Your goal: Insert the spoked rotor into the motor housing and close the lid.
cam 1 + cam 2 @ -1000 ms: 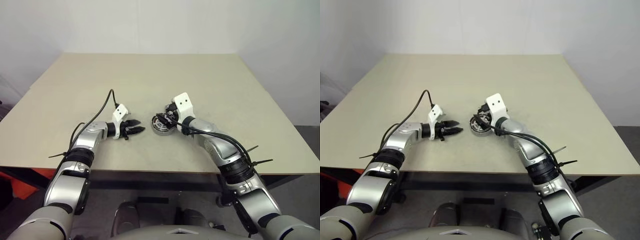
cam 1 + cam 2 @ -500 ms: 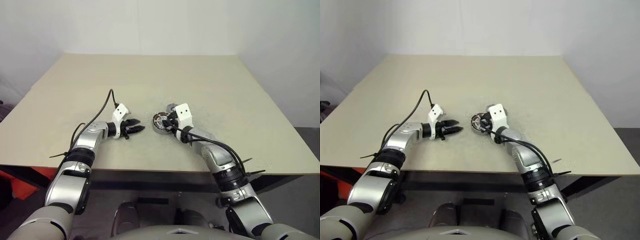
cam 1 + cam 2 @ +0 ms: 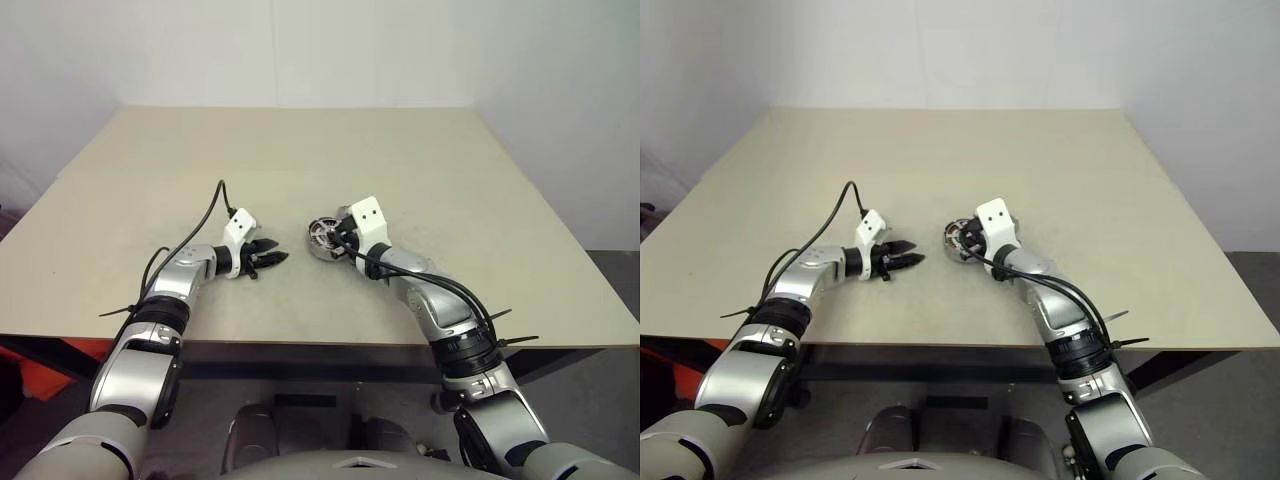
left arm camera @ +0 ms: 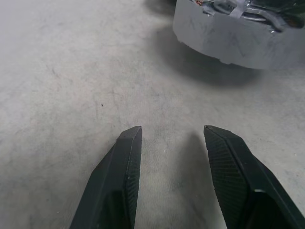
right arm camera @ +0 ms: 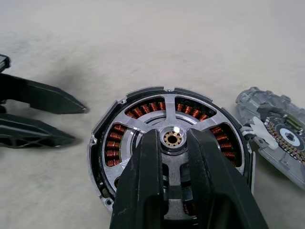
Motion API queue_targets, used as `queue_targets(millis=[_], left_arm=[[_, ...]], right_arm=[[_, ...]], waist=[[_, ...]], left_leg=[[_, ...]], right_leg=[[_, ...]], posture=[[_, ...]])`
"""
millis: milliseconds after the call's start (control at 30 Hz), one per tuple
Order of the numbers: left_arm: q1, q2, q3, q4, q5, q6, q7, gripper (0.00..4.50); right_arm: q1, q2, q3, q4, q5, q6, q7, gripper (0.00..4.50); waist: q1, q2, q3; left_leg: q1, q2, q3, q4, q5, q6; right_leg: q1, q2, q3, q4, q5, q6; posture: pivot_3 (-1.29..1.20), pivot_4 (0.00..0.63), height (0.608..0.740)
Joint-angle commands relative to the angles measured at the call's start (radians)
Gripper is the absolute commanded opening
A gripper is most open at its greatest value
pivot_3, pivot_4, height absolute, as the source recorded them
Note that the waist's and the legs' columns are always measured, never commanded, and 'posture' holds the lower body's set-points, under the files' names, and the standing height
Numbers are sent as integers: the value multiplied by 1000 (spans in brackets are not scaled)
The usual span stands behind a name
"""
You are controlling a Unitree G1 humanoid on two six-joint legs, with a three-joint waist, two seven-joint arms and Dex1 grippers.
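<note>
The table was a broad, matte beige slab with a faintly scuffed grain; most of its top lay bare, with open room toward 12 o'clock and along both side edges. Near the middle sat the housing, a shallow round silver casing with copper windings ringed inside; the rotor, shiny spokes round a brass-coloured hub, lay seated within it. Just beside it, toward the far side in the head view, the lid lay flat, grey and notched at its rim. The right gripper hung over the hub, fingers drawn narrow, nearly touching; the left gripper rested at 9 o'clock of the housing, near but apart, its ribbed black fingers half spread and holding nothing.
</note>
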Motion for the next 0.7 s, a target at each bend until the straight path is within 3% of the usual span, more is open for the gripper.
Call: queue_targets(millis=[33, 200, 367, 600, 700], left_arm=[[-33, 8, 11, -6, -1, -18, 8, 2198], [-36, 10, 12, -1, -1, -22, 12, 2198], [-38, 13, 15, 3, -2, -23, 17, 2198], [-40, 12, 17, 12, -2, -28, 23, 2198], [-48, 7, 17, 22, -3, -30, 26, 2198]], right_arm=[[-13, 16, -14, -24, 2, 1, 16, 339], [9, 33, -20, 27, 9, 26, 38, 339], [20, 26, -6, -20, 4, 24, 73, 2087], [17, -5, -29, -143, 33, 21, 143, 2087], [-3, -75, -18, -175, -2, -6, 184, 2087]], waist=[[0, 0, 0], [0, 0, 0], [0, 0, 0], [1, 0, 0], [2, 0, 0]], left_leg=[[0, 0, 0, 0, 0, 0], [0, 0, 0, 0, 0, 0], [2, 0, 0, 0, 0, 0], [1, 0, 0, 0, 0, 0], [1, 0, 0, 0, 0, 0]], right_leg=[[0, 0, 0, 0, 0, 0], [0, 0, 0, 0, 0, 0], [1, 0, 0, 0, 0, 0], [1, 0, 0, 0, 0, 0], [1, 0, 0, 0, 0, 0]], posture=[[0, 0, 740], [0, 0, 740], [0, 0, 740], [0, 0, 740], [0, 0, 740]])
